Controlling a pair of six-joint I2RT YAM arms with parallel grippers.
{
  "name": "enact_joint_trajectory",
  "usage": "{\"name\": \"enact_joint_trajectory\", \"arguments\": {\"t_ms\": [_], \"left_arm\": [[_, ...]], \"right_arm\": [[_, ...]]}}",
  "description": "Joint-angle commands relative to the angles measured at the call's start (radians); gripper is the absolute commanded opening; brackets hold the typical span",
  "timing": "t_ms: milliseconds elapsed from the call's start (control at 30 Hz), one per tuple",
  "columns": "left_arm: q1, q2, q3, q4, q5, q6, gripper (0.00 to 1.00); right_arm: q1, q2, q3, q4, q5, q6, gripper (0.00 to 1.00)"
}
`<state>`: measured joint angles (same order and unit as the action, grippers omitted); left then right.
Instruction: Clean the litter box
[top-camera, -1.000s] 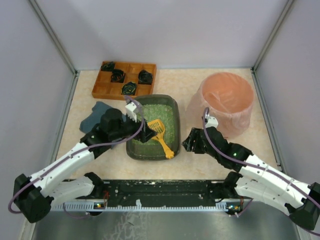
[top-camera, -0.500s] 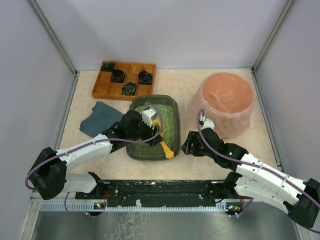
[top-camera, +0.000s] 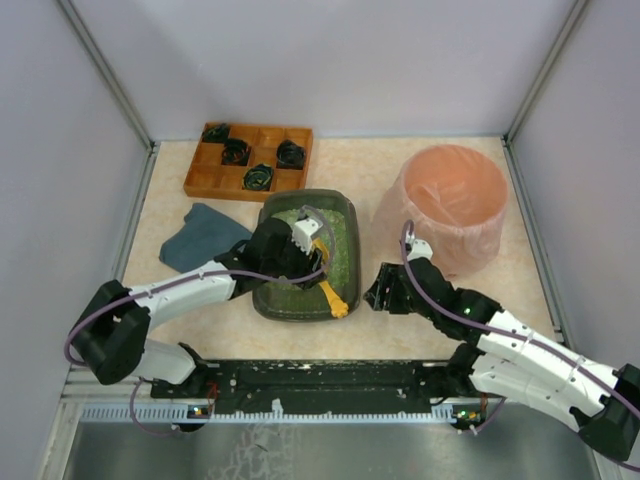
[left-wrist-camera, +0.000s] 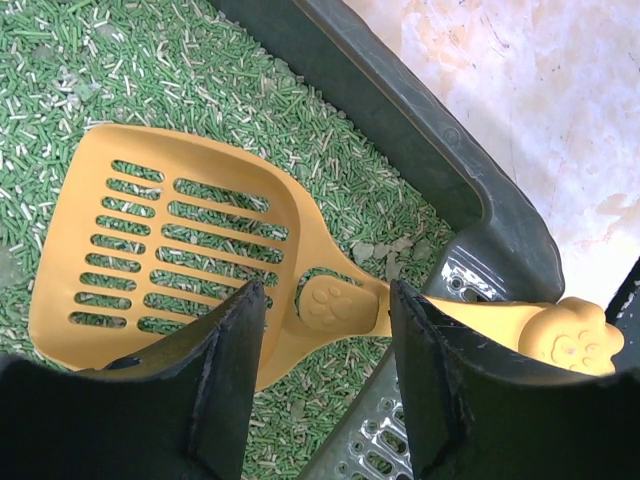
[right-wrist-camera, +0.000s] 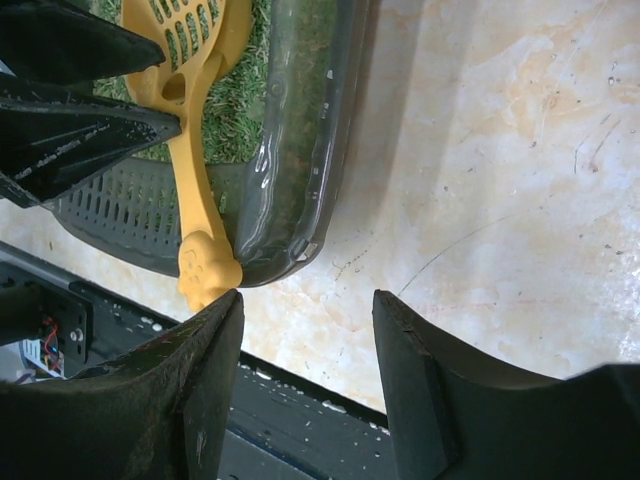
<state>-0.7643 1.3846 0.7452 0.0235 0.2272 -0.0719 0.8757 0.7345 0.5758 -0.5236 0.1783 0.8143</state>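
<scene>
The dark grey-green litter box (top-camera: 348, 214) with green litter sits at mid table. A yellow slotted scoop (top-camera: 331, 290) lies in it, its blade on the litter (left-wrist-camera: 170, 235) and its paw-shaped handle end over the near rim (left-wrist-camera: 568, 338). My left gripper (top-camera: 308, 258) is open above the scoop's neck (left-wrist-camera: 330, 305), one finger on each side, not closed on it. My right gripper (top-camera: 378, 290) is open over the table just right of the box's near corner (right-wrist-camera: 300, 200), with the handle end (right-wrist-camera: 205, 265) beside its left finger.
A pink bag-lined bin (top-camera: 455, 200) stands at the right. An orange-brown wooden compartment tray (top-camera: 250, 158) with dark items is at the back left. A grey-blue cloth (top-camera: 195, 235) lies left of the box. Black rail (top-camera: 320, 385) runs along the near edge.
My left arm has swung right over the litter box and lowered its open gripper around the scoop's neck. The right gripper has barely shifted. The scoop has not moved.
</scene>
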Motion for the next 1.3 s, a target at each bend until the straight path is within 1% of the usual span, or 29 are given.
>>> {"name": "enact_joint_trajectory", "arguments": {"t_ms": [0,67,200,333,400,533,600,667,767,867,933,1033,1133,1267], "left_arm": [[-0.005,0.026,0.042,0.012,0.009,0.031,0.57],[-0.005,0.031,0.046,0.011,0.015,0.033,0.52],[-0.004,0.032,0.039,0.007,0.022,0.028,0.38],[-0.004,0.018,0.036,0.011,0.025,0.012,0.30],[-0.004,0.002,0.039,0.013,0.011,-0.002,0.27],[-0.003,-0.041,0.049,0.021,-0.020,-0.056,0.11],[-0.003,-0.065,0.047,0.027,-0.044,-0.090,0.04],[-0.003,-0.095,0.040,0.038,-0.066,-0.125,0.00],[-0.002,-0.154,0.003,0.079,-0.102,-0.185,0.00],[-0.003,-0.232,-0.068,0.175,-0.123,-0.259,0.00],[-0.003,-0.271,-0.114,0.239,-0.128,-0.294,0.00],[-0.003,-0.302,-0.160,0.296,-0.142,-0.361,0.00],[-0.003,-0.327,-0.199,0.340,-0.183,-0.431,0.00],[-0.003,-0.352,-0.244,0.445,-0.285,-0.469,0.00]], "right_arm": [[0.010,-0.014,-0.005,0.005,0.005,0.008,0.55],[0.009,-0.016,-0.006,0.004,0.004,0.009,0.55],[0.009,-0.016,-0.004,0.003,0.005,0.009,0.55],[0.009,-0.019,0.001,-0.004,0.016,0.012,0.55],[0.010,-0.028,0.010,-0.033,0.053,0.030,0.55],[0.010,-0.080,0.030,-0.100,0.172,0.104,0.55],[0.010,-0.121,0.032,-0.097,0.202,0.120,0.55],[0.009,-0.160,0.031,-0.087,0.223,0.146,0.55],[0.010,-0.218,-0.005,-0.025,0.216,0.165,0.58],[0.010,-0.308,-0.061,0.061,0.199,0.183,0.59],[0.010,-0.363,-0.095,0.127,0.173,0.164,0.59],[0.009,-0.420,-0.121,0.174,0.169,0.147,0.60],[0.010,-0.432,-0.120,0.193,0.202,0.144,0.58],[0.010,-0.347,-0.127,0.296,0.232,0.154,0.57]]}}
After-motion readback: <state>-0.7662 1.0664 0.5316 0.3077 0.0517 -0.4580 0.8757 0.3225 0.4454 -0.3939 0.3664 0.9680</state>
